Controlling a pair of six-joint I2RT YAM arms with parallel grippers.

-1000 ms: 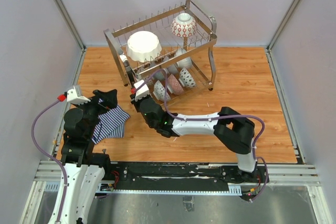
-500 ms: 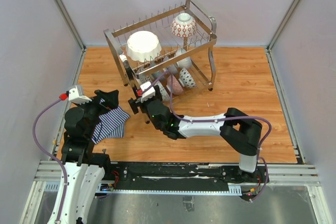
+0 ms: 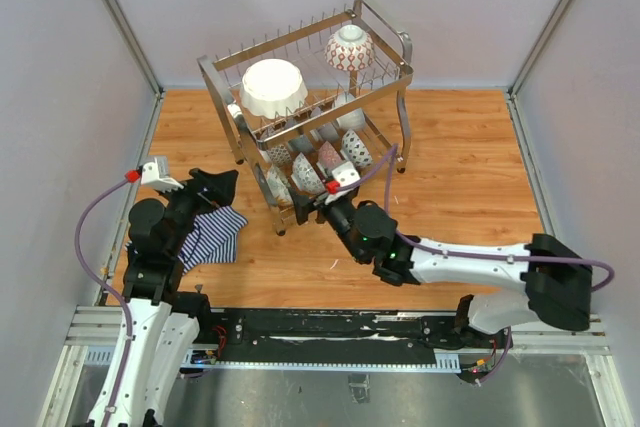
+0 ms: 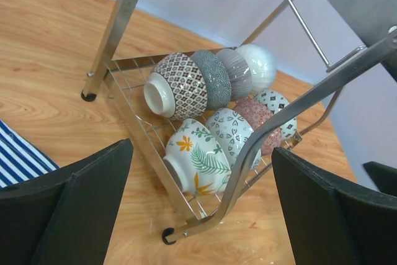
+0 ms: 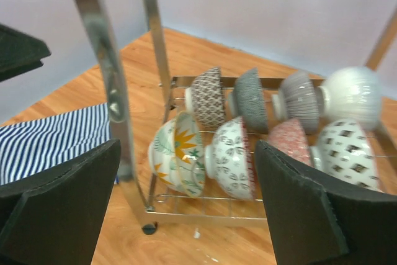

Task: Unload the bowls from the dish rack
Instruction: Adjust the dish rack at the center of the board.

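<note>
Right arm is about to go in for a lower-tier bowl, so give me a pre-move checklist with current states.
1. Right gripper open and empty: ok.
2. Left gripper open, empty, not touching the dish rack: ok.
3. Floral bowl straight ahead of the right gripper: ok.
4. Approach free of the rack leg: not ok, it stands in front of the floral bowl's left edge.
5. All rack feet flat on the table: cannot tell.

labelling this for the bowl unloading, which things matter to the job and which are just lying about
Job: dish rack, large white bowl, red lattice bowl, small patterned bowls on the lower tier.
Lying about: striped cloth.
</note>
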